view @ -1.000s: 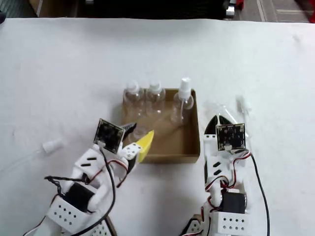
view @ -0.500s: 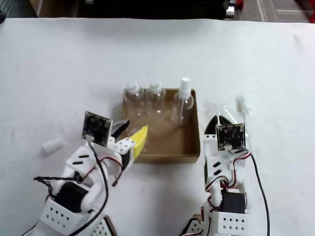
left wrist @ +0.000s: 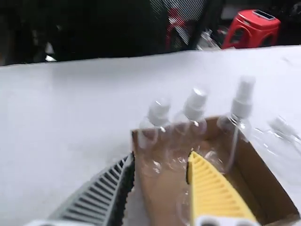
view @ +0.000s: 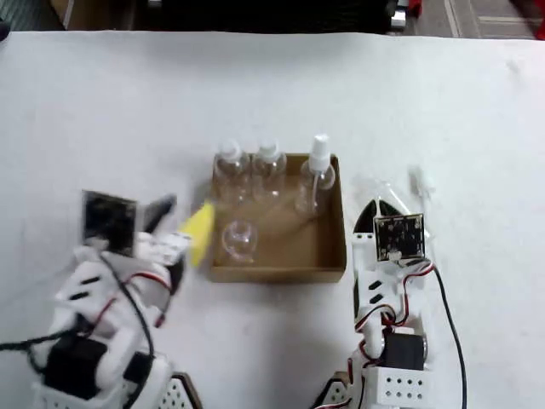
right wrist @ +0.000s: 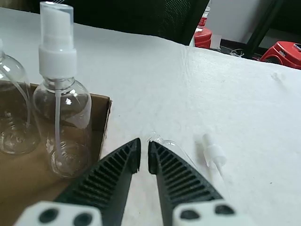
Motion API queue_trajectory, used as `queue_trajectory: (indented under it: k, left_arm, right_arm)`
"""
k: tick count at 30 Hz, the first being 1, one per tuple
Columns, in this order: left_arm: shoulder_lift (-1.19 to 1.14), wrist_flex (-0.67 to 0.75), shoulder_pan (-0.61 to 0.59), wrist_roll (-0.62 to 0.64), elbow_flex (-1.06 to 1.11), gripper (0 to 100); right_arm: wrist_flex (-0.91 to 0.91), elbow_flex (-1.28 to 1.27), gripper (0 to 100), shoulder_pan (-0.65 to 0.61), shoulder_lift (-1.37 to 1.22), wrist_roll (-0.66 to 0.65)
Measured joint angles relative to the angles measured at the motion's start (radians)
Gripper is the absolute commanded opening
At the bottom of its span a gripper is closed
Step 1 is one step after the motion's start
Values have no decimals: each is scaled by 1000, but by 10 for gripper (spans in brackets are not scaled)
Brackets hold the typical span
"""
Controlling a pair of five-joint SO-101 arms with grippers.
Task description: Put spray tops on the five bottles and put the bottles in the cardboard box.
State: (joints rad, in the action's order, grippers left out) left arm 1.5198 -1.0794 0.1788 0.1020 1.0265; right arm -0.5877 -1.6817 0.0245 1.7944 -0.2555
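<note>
One bottle (view: 239, 239), released, stands in the box (view: 281, 274); left jaws open, right jaws closed.

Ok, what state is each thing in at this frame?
back-row bottles: spray tops on, upright in the cardboard box.
front bottle: in box, no top.
fifth bottle: lying on table, uncapped.
loose spray top: lying on table.
left gripper: open, empty.
right gripper: nearly shut, empty.
</note>
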Motion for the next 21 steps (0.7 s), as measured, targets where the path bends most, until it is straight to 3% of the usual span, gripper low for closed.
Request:
queue_trajectory:
  k: [6, 13, 21]
  left_arm:
    - [-5, 0, -261, -129, -104, 172]
    - [-5, 0, -456, -618, -106, 172]
    - [-621, 0, -683, -1033, -173, 90]
  right_arm:
    - [0, 0, 18, 0, 0, 0]
    - [3, 0, 18, 0, 0, 0]
    - [9, 0, 18, 0, 0, 0]
